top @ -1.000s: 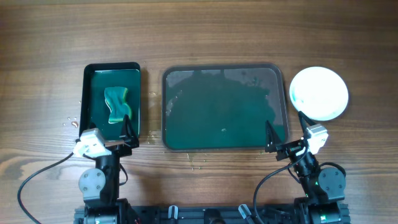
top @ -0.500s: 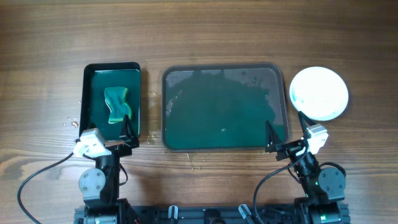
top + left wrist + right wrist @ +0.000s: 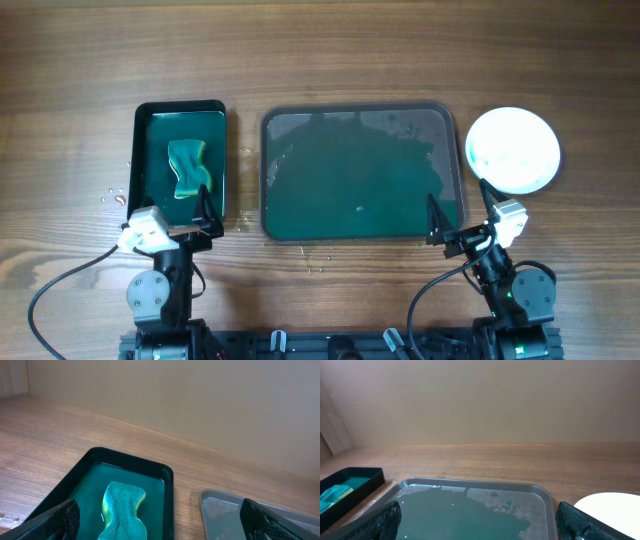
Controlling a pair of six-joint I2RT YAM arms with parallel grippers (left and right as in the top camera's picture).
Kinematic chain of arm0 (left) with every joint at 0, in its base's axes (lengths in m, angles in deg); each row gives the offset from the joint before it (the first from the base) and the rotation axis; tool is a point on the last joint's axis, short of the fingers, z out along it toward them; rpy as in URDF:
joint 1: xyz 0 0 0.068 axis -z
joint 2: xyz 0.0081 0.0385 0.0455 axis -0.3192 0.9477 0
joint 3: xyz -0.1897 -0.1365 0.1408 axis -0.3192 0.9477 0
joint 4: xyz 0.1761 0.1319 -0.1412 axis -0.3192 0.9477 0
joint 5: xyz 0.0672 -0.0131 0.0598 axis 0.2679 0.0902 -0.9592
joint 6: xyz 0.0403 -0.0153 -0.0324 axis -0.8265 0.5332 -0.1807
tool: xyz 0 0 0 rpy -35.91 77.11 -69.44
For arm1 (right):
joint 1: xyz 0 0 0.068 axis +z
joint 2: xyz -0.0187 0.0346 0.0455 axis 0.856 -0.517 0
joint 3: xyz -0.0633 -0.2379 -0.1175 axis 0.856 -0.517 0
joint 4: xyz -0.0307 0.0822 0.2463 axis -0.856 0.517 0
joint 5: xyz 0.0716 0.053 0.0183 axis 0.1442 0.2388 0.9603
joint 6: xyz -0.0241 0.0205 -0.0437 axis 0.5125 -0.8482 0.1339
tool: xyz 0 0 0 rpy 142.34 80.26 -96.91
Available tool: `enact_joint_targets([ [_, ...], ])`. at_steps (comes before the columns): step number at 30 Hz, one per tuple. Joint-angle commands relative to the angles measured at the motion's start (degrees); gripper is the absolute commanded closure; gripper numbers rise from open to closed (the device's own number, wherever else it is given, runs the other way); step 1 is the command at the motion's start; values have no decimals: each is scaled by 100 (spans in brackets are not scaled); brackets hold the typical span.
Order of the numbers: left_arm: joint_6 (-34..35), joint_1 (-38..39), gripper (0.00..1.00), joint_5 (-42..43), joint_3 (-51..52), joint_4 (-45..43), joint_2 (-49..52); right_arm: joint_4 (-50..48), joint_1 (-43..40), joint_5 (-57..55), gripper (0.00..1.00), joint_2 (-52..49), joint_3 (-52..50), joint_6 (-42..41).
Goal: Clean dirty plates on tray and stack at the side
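Note:
The large grey-rimmed tray (image 3: 362,108) sits mid-table, filled with green liquid and holding no plates; it also shows in the right wrist view (image 3: 470,485) and at the left wrist view's right edge (image 3: 215,497). Plain white plates (image 3: 513,150) lie in one pile on the table right of the tray, their edge in the right wrist view (image 3: 615,502); how many I cannot tell. My left gripper (image 3: 207,212) is open and empty at the near end of the black bin. My right gripper (image 3: 459,210) is open and empty at the tray's near right corner.
A smaller black-rimmed bin (image 3: 180,105) with green liquid stands left of the tray and holds a teal and yellow sponge (image 3: 189,168), also in the left wrist view (image 3: 122,510). Water drops lie on the wood beside the bin (image 3: 112,196).

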Motion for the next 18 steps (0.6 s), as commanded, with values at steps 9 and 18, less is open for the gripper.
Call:
enact_joint_targets([
  [9, -33, 26, 0, 66, 17, 26, -55, -13, 28, -79, 0, 68, -13, 57],
  [18, -31, 26, 0, 68, 15, 24, -55, -13, 28, -79, 0, 68, -13, 59],
])
